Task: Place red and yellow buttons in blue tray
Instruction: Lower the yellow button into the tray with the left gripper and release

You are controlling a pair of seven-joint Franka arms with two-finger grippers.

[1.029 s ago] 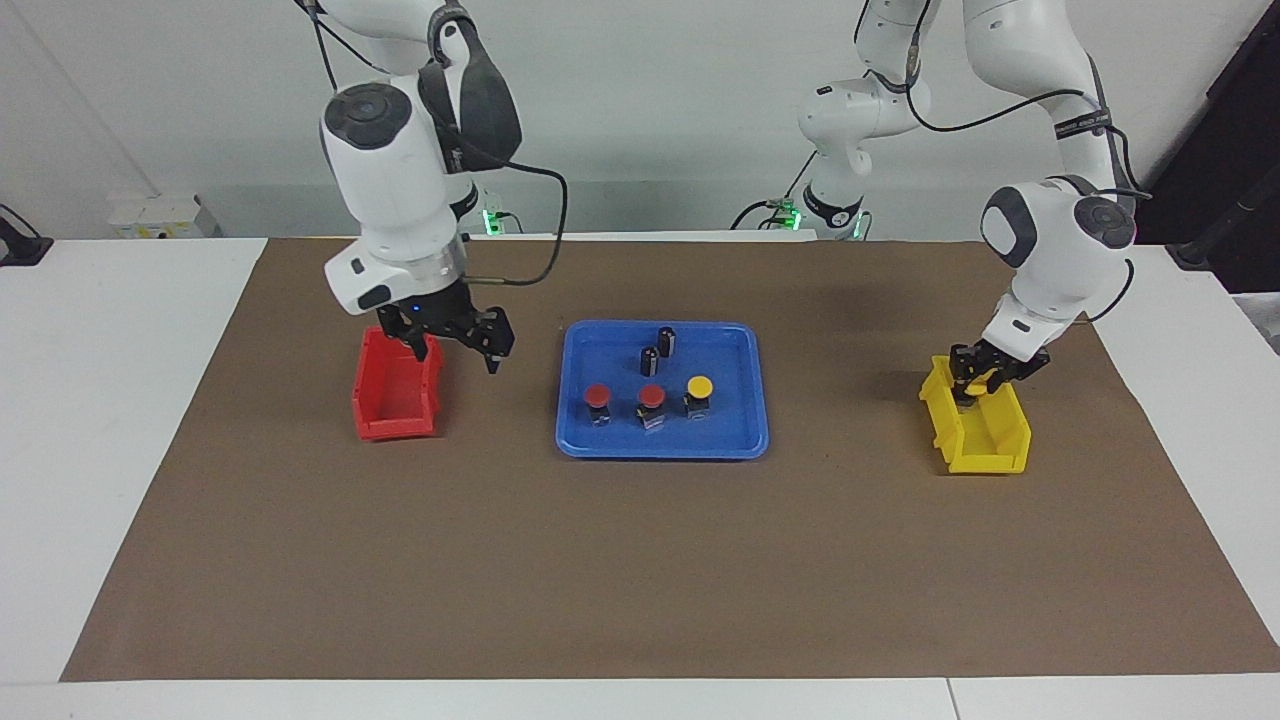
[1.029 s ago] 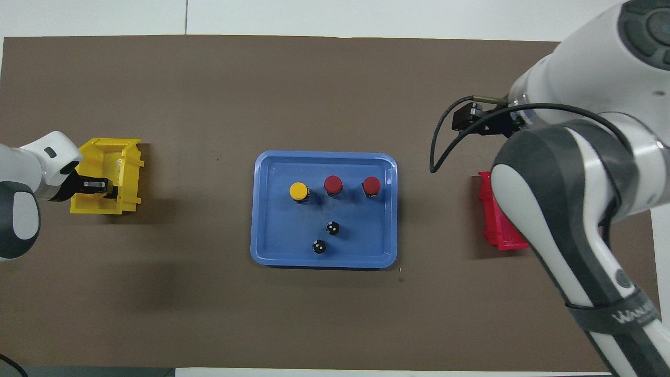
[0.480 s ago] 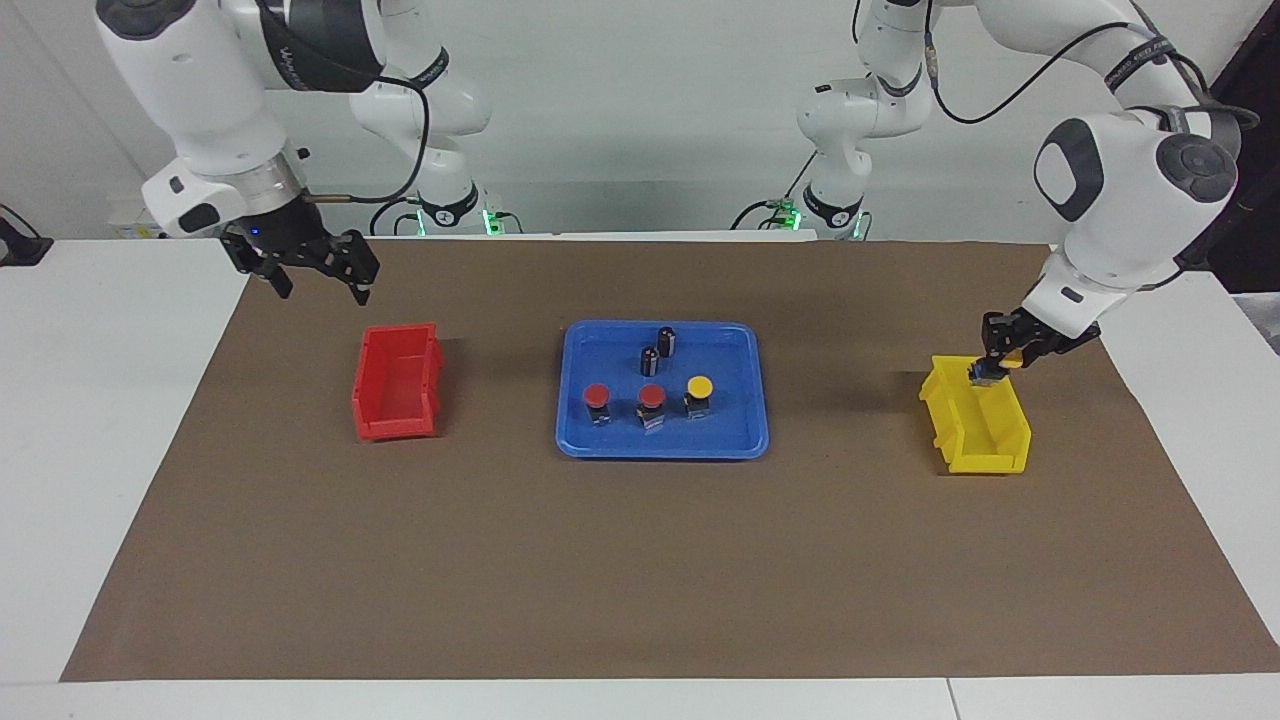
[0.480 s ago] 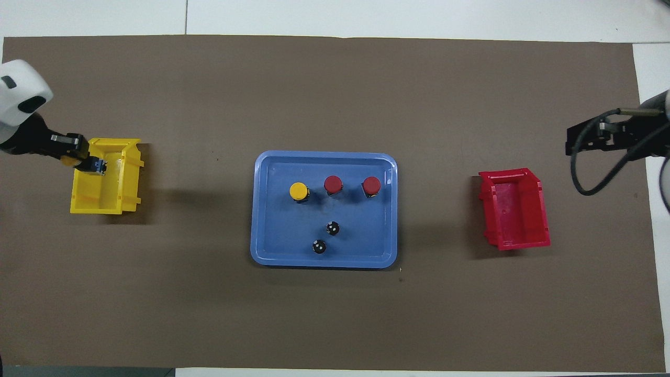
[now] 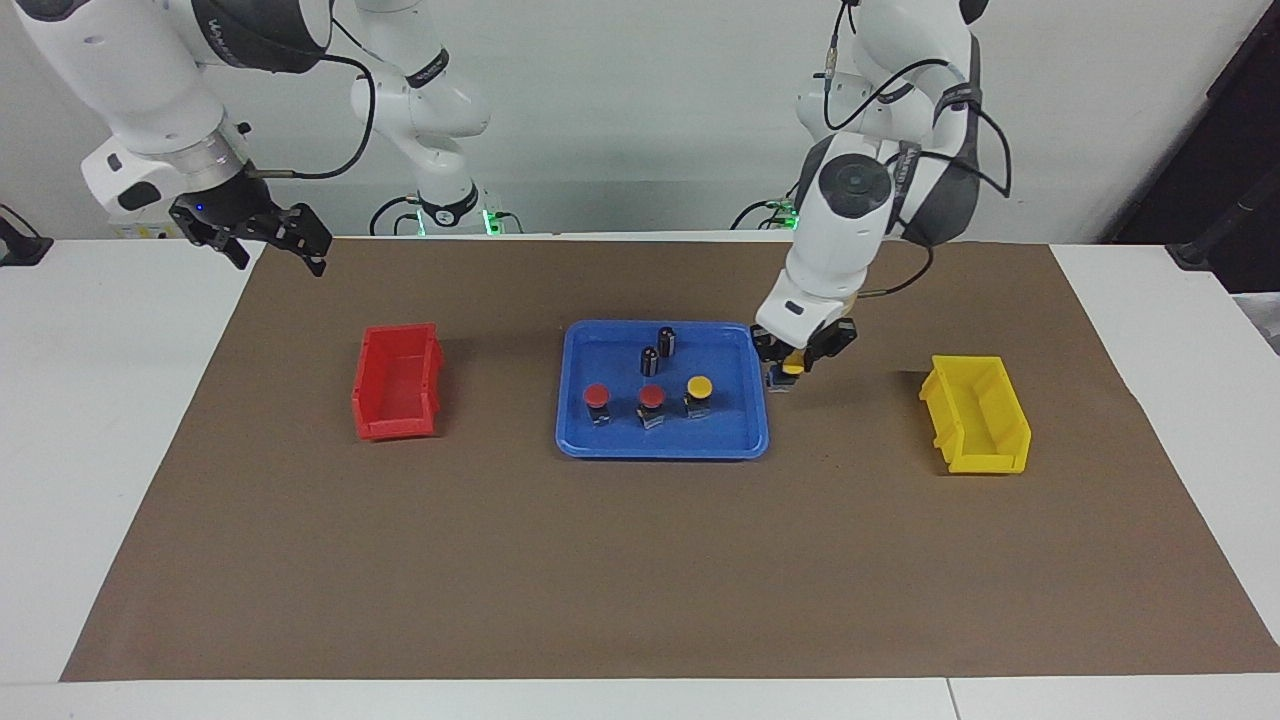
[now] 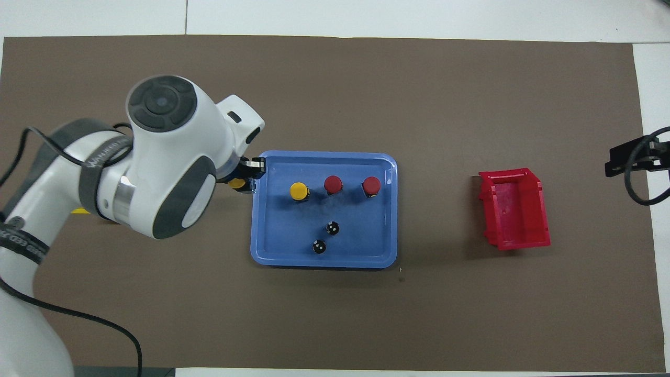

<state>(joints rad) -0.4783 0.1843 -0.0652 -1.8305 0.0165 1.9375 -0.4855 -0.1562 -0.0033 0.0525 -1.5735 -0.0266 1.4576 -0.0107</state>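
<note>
A yellow button [image 5: 792, 369], cap up, hangs clamped in the left gripper [image 5: 797, 361] over the tray [image 5: 662, 446] rim at the left arm's end. Two red buttons [image 5: 597, 395] [image 5: 651, 397] and another yellow one [image 5: 699, 386] stand upright in a row in the tray, with two dark cylinders [image 5: 666, 341] nearer the robots. The left arm bends steeply down, the yellow bin [image 5: 978, 415] beside it; the right gripper [image 5: 270, 235] waits spread wide, high over the mat's side edge near the red bin [image 5: 397, 382].

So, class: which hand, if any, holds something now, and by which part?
The left hand holds a yellow button by its cap end, over the blue tray's rim. The right hand holds nothing.
</note>
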